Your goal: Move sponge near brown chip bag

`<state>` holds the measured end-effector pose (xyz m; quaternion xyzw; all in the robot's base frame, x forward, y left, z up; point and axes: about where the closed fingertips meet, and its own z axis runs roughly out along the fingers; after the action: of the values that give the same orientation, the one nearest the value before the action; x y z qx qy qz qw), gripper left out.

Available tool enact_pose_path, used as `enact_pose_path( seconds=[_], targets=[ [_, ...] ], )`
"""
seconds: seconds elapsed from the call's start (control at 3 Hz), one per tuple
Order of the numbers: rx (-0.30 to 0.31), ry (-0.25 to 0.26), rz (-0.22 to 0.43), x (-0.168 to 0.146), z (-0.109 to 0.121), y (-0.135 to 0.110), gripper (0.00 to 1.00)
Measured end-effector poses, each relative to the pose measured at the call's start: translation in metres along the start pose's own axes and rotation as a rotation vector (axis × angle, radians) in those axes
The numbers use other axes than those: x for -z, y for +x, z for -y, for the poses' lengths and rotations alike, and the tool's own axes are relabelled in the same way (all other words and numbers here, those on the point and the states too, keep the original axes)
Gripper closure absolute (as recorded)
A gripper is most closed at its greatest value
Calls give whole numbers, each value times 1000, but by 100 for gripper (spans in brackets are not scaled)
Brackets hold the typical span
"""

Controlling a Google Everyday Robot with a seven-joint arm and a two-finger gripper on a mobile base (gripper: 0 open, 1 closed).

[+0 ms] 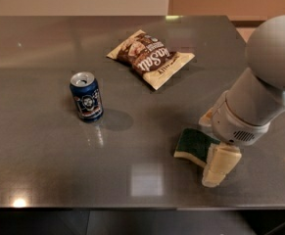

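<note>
The sponge [193, 143], dark green on top with a pale yellow base, lies flat on the grey table at the front right. My gripper [213, 142] comes down over its right end. One cream finger [220, 163] stands at the sponge's near side and the other shows just past its far side, so the jaws are open around it. The arm hides the sponge's right end. The brown chip bag [151, 58] lies flat at the back centre, well away from the sponge.
A blue soda can [86, 96] stands upright at the left of centre. The table's front edge [132, 205] runs close below the sponge, and its right edge is behind my arm.
</note>
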<state>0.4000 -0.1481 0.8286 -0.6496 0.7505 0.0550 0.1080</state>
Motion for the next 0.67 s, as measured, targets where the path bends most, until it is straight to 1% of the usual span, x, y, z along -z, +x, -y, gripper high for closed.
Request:
enact_pose_path(
  seconds=[0.33, 0.67],
  targets=[
    [-13, -6, 2, 2, 5, 1, 41],
    [-31, 4, 8, 12, 14, -1, 64]
  ],
)
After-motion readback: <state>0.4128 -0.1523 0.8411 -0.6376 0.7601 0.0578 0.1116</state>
